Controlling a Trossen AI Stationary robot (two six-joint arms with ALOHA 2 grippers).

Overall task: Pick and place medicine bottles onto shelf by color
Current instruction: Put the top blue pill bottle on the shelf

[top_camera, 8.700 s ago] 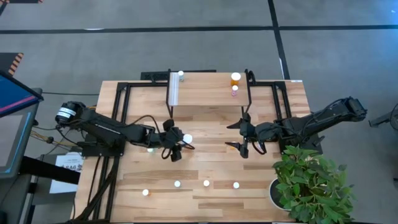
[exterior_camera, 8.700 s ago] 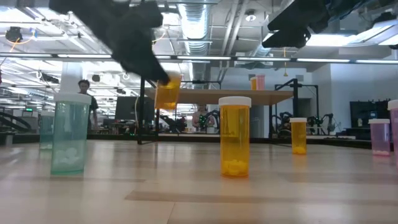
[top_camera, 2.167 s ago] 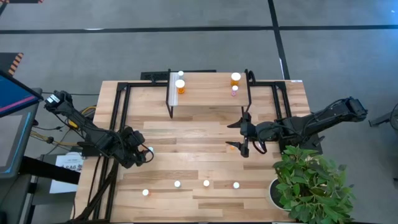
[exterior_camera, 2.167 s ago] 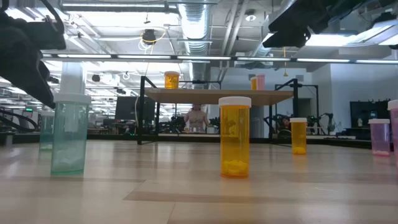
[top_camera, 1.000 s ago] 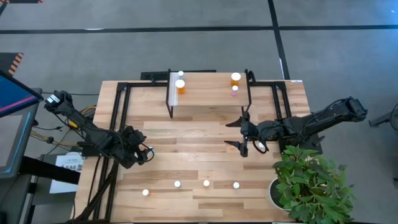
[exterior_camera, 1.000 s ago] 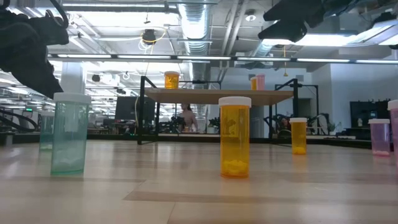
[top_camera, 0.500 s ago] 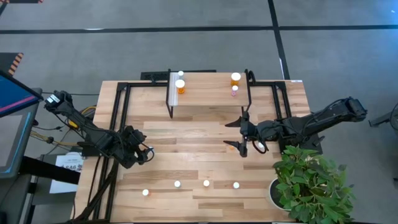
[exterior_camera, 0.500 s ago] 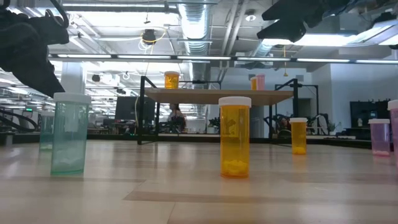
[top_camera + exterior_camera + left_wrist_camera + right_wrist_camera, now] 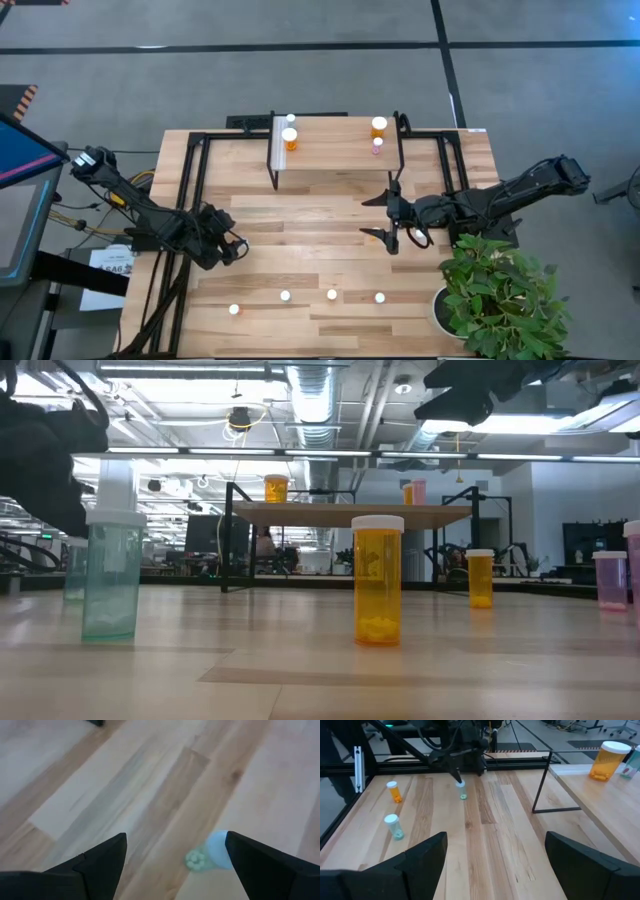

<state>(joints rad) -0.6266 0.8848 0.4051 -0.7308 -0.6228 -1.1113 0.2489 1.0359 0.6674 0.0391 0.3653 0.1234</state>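
The shelf (image 9: 335, 140) stands at the table's far middle and bears two orange bottles (image 9: 290, 139) (image 9: 379, 126), a small pink one (image 9: 377, 146) and a white-capped one (image 9: 291, 119). My left gripper (image 9: 230, 247) is open at the table's left, above a small green bottle (image 9: 210, 857) that stands upright on the table. The bottle sits between the fingers' lines but apart from both; it also shows in the right wrist view (image 9: 462, 790). My right gripper (image 9: 378, 217) is open and empty, right of the table's middle. Several white-capped bottles (image 9: 285, 296) stand in a row near the front edge.
In the low view a green bottle (image 9: 110, 575), two orange ones (image 9: 378, 580) (image 9: 480, 578) and a pink one (image 9: 610, 578) stand on the table. A potted plant (image 9: 500, 290) fills the near right corner. Black frame bars (image 9: 190, 170) run along both sides.
My left gripper has sunk a little toward the green bottle and opened. A person in the room behind the table has walked toward the left.
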